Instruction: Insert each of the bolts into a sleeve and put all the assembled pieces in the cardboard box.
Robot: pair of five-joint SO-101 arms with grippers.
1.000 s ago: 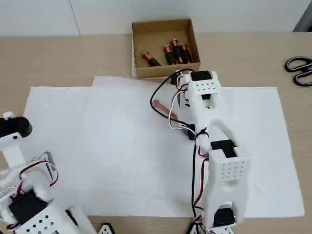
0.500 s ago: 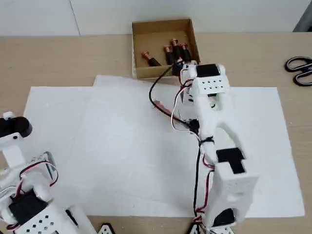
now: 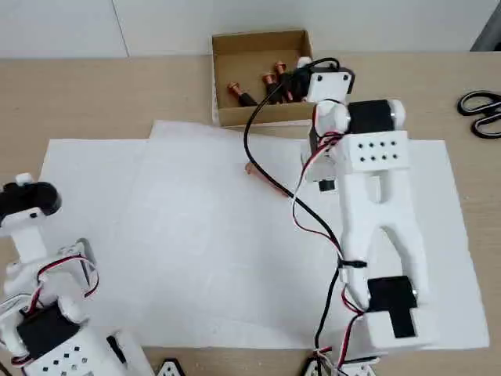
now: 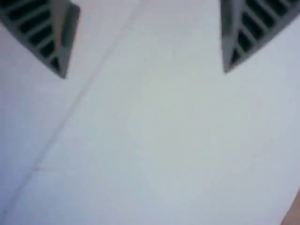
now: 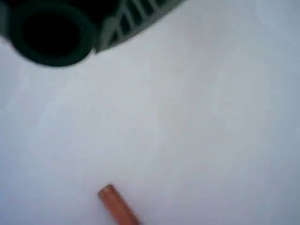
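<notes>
Right gripper [image 3: 298, 78]: fingers [image 5: 133, 16] clamped on a black sleeve [image 5: 47, 35], hollow end facing the wrist camera, over the paper in front of the box [image 3: 216, 78]. Bolt [image 3: 257, 172] lies flat on the paper [image 3: 172, 235] near the box, long axis far-left to near-right. Left gripper [image 4: 144, 68]: fingers spread wide above the paper, near-left.

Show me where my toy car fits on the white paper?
Biggest bare patch: the middle of the white paper, between the left arm and the loose bolt. A smaller strip runs between the right arm and the paper's right edge. Crowded: in front of the cardboard box, with arm, wires and bolt.
</notes>
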